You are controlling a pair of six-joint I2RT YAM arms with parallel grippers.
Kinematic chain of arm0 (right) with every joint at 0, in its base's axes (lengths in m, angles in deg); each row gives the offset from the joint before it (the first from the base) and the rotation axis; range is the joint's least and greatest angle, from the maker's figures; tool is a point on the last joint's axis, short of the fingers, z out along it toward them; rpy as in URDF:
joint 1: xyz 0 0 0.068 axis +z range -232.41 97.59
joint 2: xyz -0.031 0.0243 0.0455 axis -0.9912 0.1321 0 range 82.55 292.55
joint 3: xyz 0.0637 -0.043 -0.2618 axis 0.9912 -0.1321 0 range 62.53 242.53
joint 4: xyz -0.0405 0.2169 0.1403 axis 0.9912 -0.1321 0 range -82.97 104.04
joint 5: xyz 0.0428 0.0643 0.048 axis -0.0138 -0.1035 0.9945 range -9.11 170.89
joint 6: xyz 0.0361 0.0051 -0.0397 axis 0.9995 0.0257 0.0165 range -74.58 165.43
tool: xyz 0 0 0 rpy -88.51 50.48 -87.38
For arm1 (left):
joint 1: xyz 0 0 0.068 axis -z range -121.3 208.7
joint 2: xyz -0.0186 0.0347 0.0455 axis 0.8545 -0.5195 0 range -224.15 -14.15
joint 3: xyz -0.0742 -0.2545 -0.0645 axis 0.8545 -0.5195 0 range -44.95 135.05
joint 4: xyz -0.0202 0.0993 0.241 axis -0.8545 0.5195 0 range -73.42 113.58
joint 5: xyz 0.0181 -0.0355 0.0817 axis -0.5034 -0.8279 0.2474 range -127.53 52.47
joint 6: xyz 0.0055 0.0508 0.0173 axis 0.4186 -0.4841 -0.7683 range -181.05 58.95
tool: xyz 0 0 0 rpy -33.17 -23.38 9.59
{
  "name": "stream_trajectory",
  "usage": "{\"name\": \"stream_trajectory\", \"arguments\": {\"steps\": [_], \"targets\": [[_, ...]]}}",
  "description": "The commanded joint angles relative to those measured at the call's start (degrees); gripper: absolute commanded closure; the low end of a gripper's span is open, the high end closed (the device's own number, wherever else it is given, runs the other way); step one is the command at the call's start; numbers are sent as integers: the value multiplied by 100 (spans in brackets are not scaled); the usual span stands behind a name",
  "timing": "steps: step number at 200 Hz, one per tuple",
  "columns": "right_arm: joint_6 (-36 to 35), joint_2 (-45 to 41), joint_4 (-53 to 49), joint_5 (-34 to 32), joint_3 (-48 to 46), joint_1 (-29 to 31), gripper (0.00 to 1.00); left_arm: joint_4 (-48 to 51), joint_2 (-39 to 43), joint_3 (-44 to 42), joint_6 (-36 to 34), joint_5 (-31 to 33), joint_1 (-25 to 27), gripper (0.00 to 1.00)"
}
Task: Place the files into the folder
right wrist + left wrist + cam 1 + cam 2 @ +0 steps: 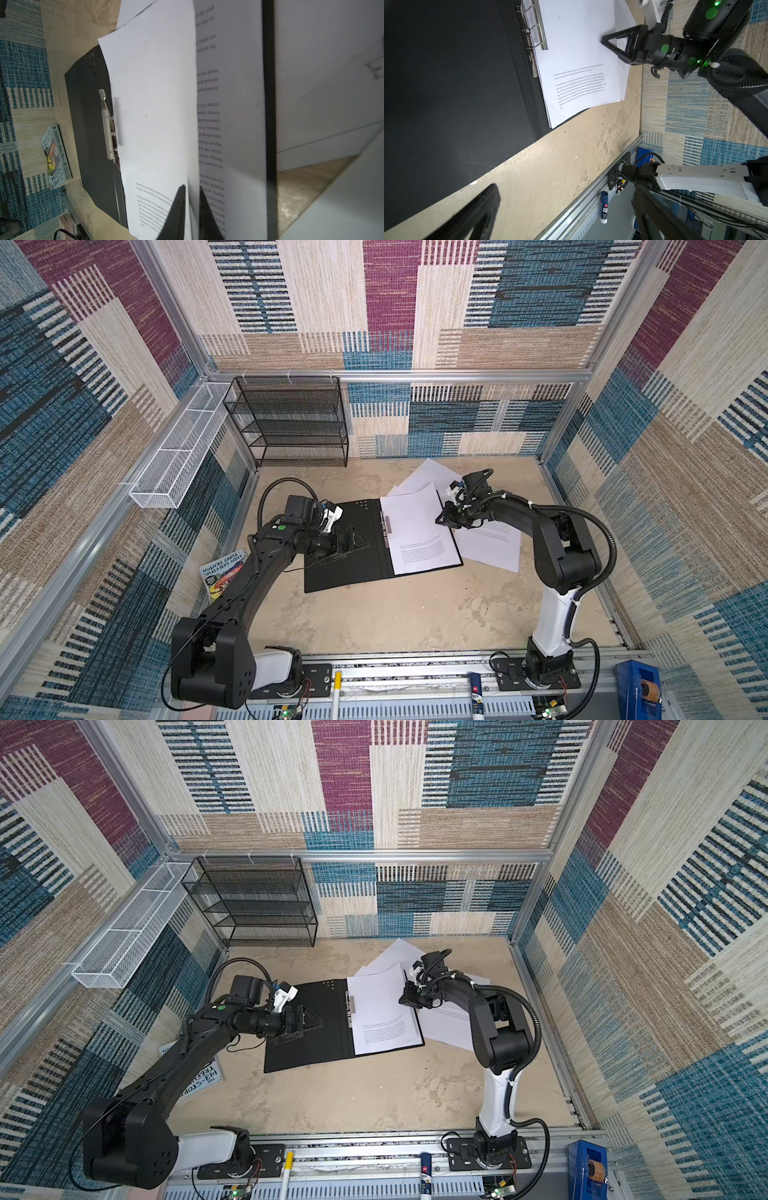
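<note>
Near edge: glue stick and blue tape dispenser by the rail. Near left, colourful book, partly hidden by the left arm. Mid-surface, folder open, black inside up; left fingers spread wide over its left leaf. Files on its right leaf, more loose just right and beyond; right fingers narrowly astride the top sheet's right edge, grip impossible to tell. Far left, black mesh rack, white wire basket. Scuffed beige surface; patchwork carpet walls.
</note>
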Motion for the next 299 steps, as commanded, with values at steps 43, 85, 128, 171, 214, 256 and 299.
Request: {"name": "stream_trajectory", "arguments": {"steps": [43,85,128,171,214,256,299], "targets": [[92,-153,17,-312,46,8,50,-89,63,-44,58,-71,-31,1],[274,-457,-240,-1281,94,-110,26,-84,106,-71,65,-66,-31,1],[448,-1114,-251,-2032,-483,-886,0,-115,131,-86,51,-105,69,1],[295,-1221,19,-2130,-1059,-1187,0,-280,-15,32,364,256,966,1],[362,-1448,261,-1794,-1668,-1219,0,-820,-648,403,875,537,2201,1],[303,-1776,354,-1271,-2419,-1532,0,-1116,-1518,1091,1136,658,2909,1],[273,-2485,287,-548,-3192,-2311,0,-1126,-2489,2065,1249,811,3449,1]]}}
